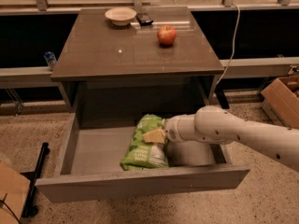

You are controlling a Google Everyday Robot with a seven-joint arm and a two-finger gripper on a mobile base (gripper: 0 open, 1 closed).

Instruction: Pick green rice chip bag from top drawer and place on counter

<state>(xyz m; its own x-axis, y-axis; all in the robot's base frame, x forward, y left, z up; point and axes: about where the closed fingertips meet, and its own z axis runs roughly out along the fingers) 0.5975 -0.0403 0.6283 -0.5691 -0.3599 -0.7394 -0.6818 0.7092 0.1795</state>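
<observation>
The green rice chip bag (142, 154) lies crinkled in the middle of the open top drawer (93, 148), its long side running front to back. My gripper (154, 136) reaches in from the right on a white arm (233, 129) and sits on the bag's upper right part, touching it. The bag rests on the drawer floor. The counter (126, 50) is the glossy grey-brown top above the drawer.
A red apple (167, 34), a pale bowl (120, 16) and a small dark object (144, 18) sit at the back of the counter. A cardboard box (282, 97) stands on the floor at right. A small bottle (49, 59) sits on the left ledge.
</observation>
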